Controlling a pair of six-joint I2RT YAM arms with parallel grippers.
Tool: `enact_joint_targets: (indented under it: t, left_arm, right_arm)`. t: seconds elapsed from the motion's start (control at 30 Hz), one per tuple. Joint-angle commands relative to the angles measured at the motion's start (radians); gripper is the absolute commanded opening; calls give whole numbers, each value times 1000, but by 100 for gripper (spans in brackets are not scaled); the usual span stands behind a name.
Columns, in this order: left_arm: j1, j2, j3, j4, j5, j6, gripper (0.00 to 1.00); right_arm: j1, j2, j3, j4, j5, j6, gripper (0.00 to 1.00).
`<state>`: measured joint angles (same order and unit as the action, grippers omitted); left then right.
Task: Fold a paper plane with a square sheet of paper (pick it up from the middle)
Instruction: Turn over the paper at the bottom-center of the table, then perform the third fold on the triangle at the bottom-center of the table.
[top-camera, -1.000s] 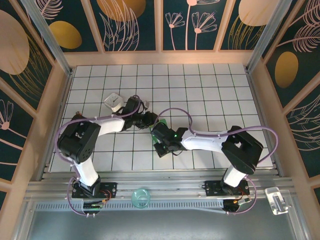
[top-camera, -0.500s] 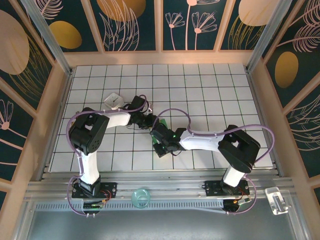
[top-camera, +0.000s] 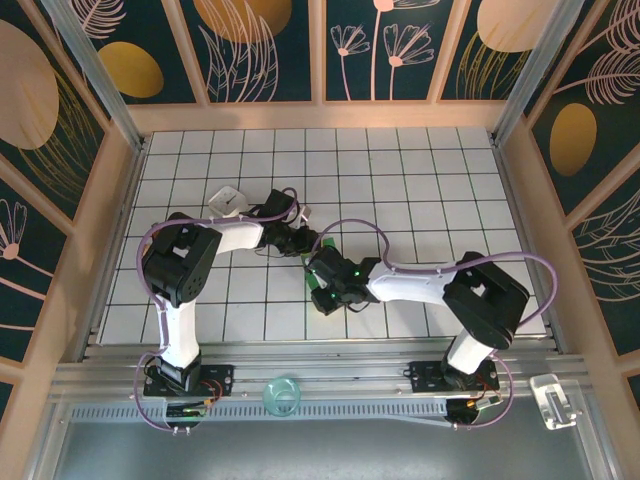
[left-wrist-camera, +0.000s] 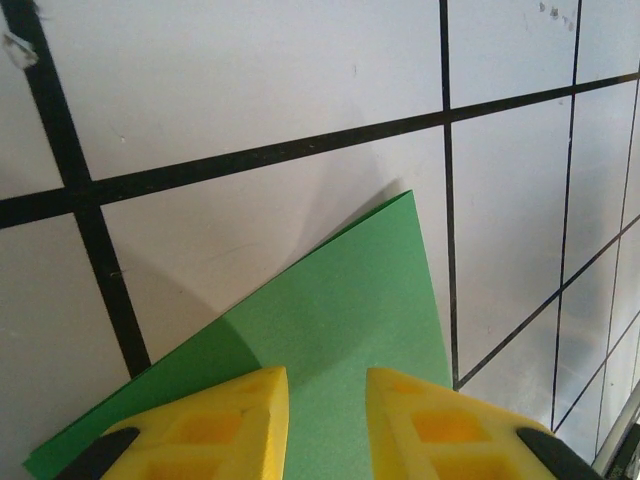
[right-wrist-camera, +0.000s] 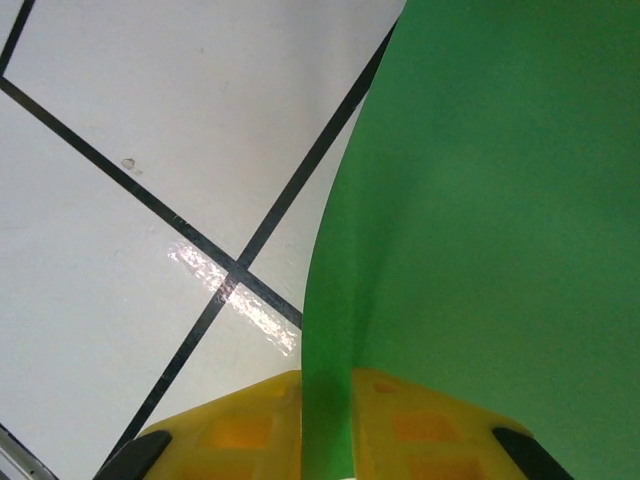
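Right wrist view has my right pincer (right-wrist-camera: 325, 385) slightly open around the edge of the bright-green sheet of paper (right-wrist-camera: 500, 200), which curls up above the white tiled tabletop (right-wrist-camera: 120, 90) near its middle, while my left pincer (left-wrist-camera: 327, 382) hovers slightly spread over the sheet's pointed corner.

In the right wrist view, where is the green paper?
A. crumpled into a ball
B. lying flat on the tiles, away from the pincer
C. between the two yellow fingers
C: the green paper runs edge-on down into the slightly open right pincer.
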<state>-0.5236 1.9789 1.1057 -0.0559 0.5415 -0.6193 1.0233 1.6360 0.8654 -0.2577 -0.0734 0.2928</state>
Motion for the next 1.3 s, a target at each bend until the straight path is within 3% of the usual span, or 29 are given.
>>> enact_joint_targets:
  t: [0.0,1.03,1.27]
  left_arm:
    - [-9,63,-15,-67,-25,30,28]
    - [-7,97,10,-93,-28,56,26]
    - [-8,99,9,-94,-25,64,24]
  right_arm:
    - [-12,-36,-24,34,-15,-32,19]
    - [-56,-124,-137,146,-60,-105,24]
    - [-55,-125,-128,149,-57,-112,16]
